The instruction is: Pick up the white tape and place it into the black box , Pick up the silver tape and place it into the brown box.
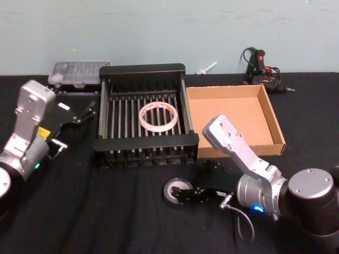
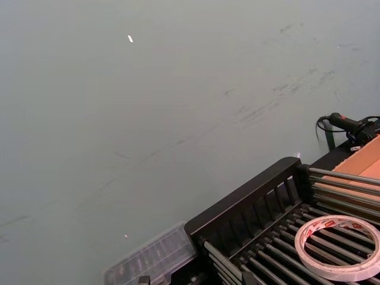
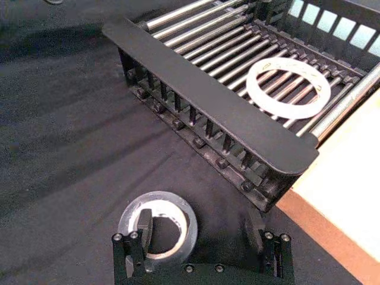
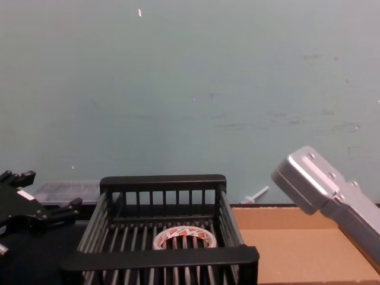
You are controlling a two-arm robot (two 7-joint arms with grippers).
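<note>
One white tape (image 1: 158,117) in black box (image 1: 141,69); open right gripper (image 3: 202,234) straddles one silver tape (image 3: 159,225).

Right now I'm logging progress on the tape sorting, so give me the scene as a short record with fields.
white tape: lying flat on the slatted floor of the black box
silver tape: flat on the table in front of the black box
brown box: nothing in it
right claw: open, one finger inside the silver tape's hole, the other outside the roll
left claw: open, beside the black box's left wall
</note>
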